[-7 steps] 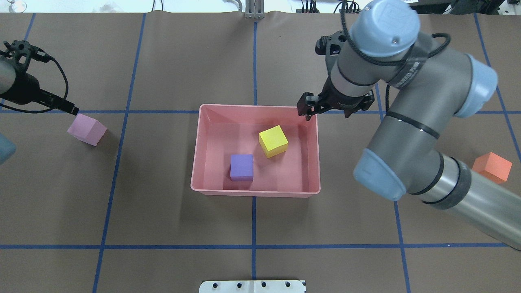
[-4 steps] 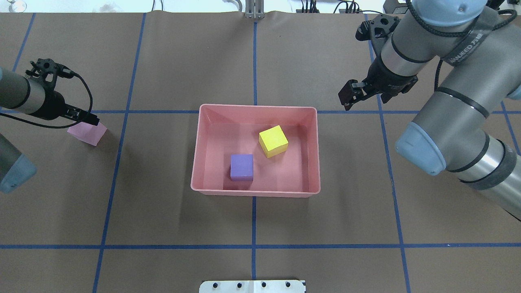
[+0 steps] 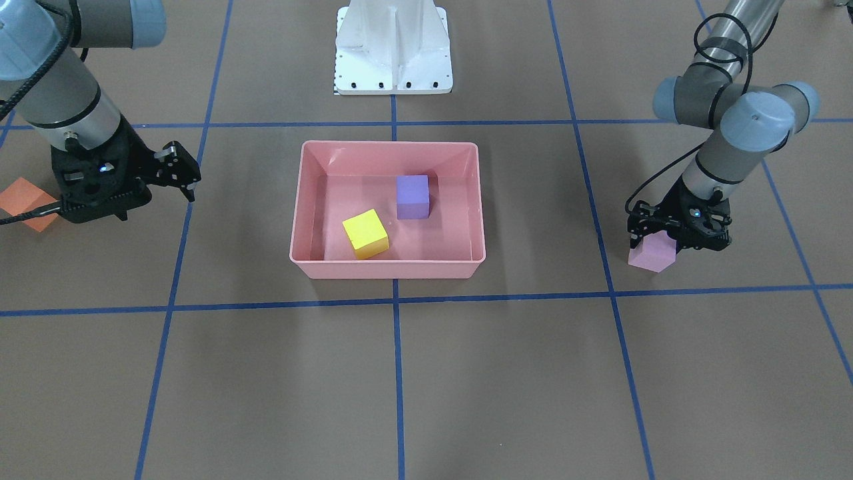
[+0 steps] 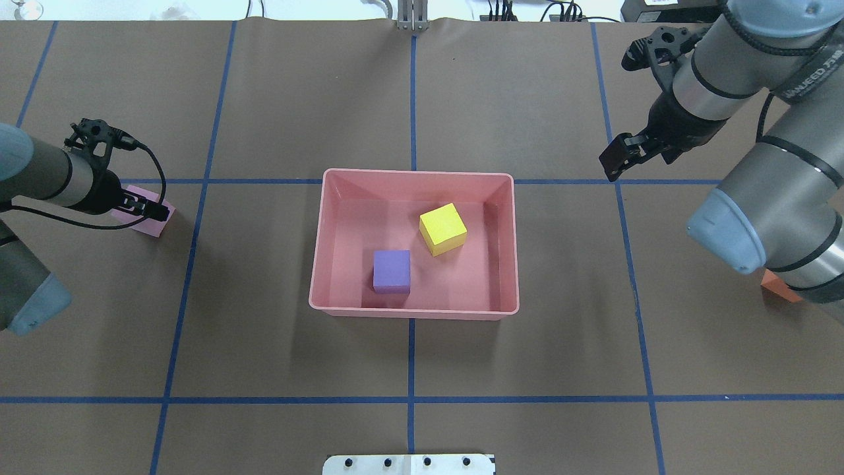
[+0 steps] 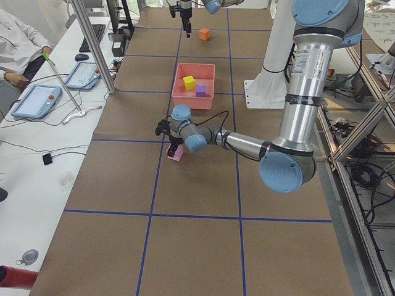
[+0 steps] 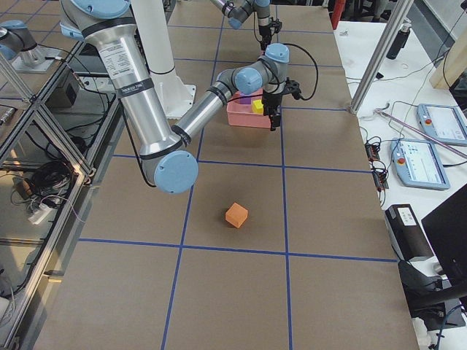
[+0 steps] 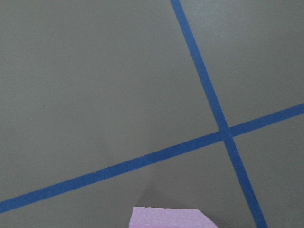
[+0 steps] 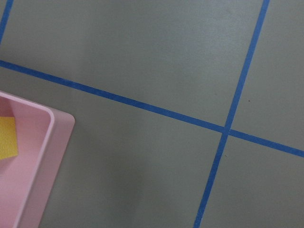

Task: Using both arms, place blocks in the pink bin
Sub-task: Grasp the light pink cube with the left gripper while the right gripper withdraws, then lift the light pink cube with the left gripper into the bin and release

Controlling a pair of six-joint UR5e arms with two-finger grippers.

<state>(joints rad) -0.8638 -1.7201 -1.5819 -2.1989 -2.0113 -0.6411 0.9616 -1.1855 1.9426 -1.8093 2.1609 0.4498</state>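
Observation:
The pink bin (image 4: 415, 173) sits mid-table and holds the yellow cube (image 4: 442, 228) and the purple cube (image 4: 391, 270); the front view shows the bin (image 3: 386, 270) too. My left gripper (image 3: 656, 235) is down on the light pink cube (image 3: 650, 257), open, with a finger on either side of its top. The left wrist view shows mostly table, with part of the cube at the bottom edge. My right gripper (image 4: 616, 161) is open and empty, raised beyond the bin's far right corner. The orange cube (image 3: 26, 203) lies on the table behind the right arm, mostly hidden in the overhead view (image 4: 778, 290).
The white base pedestal (image 3: 393, 47) stands at the robot's edge of the table. Blue tape lines (image 4: 409, 399) grid the brown table cover. A side desk with tablets (image 5: 37, 98) and metal posts (image 5: 92, 43) border the far edge.
My right gripper has moved from over the bin's far right corner out to the right, empty. My left gripper has moved right and down onto the light pink cube.

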